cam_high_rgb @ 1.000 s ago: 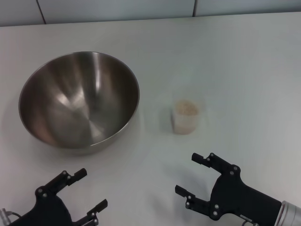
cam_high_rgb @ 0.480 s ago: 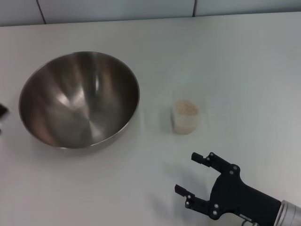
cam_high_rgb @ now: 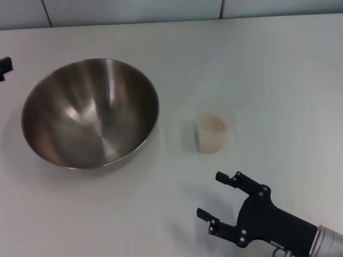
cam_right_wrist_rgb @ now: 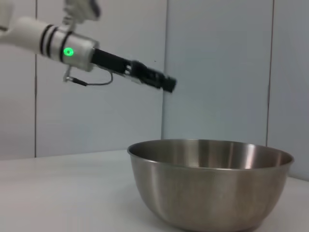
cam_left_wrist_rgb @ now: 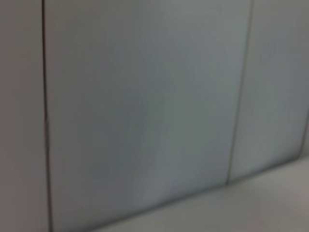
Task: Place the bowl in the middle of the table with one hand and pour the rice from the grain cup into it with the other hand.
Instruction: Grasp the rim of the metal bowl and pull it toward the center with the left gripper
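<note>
The steel bowl (cam_high_rgb: 91, 112) stands empty on the left part of the white table (cam_high_rgb: 257, 69). To its right is the small translucent grain cup (cam_high_rgb: 211, 134), upright, with pale rice (cam_high_rgb: 212, 123) in it. My right gripper (cam_high_rgb: 211, 195) is open near the front edge, just in front of the cup and apart from it. Only a black tip of my left gripper (cam_high_rgb: 4, 67) shows at the far left edge, beyond the bowl. In the right wrist view the bowl (cam_right_wrist_rgb: 210, 188) fills the foreground, and my left gripper (cam_right_wrist_rgb: 166, 83) hangs in the air above and behind it.
A grey panelled wall (cam_high_rgb: 134, 10) runs along the table's back edge; the left wrist view shows only this wall (cam_left_wrist_rgb: 145, 111) and some tabletop. Bare tabletop lies between bowl and cup and to the cup's right.
My left arm has lifted from the front left edge and swung up past the bowl's left side to its far-left side. My right gripper has barely moved.
</note>
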Tool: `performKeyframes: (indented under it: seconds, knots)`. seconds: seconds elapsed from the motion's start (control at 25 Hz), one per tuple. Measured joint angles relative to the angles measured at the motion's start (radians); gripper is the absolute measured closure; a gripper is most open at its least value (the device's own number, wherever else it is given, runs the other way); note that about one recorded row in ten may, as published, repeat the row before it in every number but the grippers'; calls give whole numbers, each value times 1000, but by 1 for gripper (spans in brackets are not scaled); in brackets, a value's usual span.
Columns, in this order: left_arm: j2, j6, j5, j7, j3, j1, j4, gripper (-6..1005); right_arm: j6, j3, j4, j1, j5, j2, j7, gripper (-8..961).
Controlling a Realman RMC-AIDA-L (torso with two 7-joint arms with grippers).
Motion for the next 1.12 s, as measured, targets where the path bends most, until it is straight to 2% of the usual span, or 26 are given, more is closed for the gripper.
performKeyframes:
  seconds: [0.08,0.12,0.16,0.28,0.32,0.48,0.52,0.6,0.76,0.84,0.92,1.12]
  knots:
    - [-1,-34,132,-93,38,-27,57,239,0,1,1,0,1,0,0,170]
    - [-1,-34,132,-93,38,-27,57,239,1,1,1,0,2,0,0,170]
    - [-2,-40,285,-193,84,-73,94,239,1,1,2,0,3,0,0,170]
    - [-2,-39,362,-242,107,-106,96,238,1,1,2,-3,4,0,0,171]
    - [-3,-38,460,-290,135,-157,81,238,1,1,2,-3,4,0,0,171]
    - [-4,-36,495,-310,166,-181,73,237,1,1,1,-9,4,0,0,171]
    - [-5,-41,515,-330,207,-194,68,237,1,1,2,-10,4,0,-1,171]
    - [-5,-44,531,-340,223,-204,60,237,1,1,1,-10,4,0,-2,171]
    - [-6,-63,579,-355,231,-245,5,239,1,1,1,-11,5,-1,-9,171]
    - [-6,-63,579,-355,231,-245,5,240,1,1,1,-11,5,-1,-10,171]
    - [-5,-92,610,-372,230,-282,-59,241,2,1,0,-11,5,-2,-10,171]
    - [-7,-100,664,-390,239,-309,-88,244,3,1,1,-12,5,-2,-10,171]
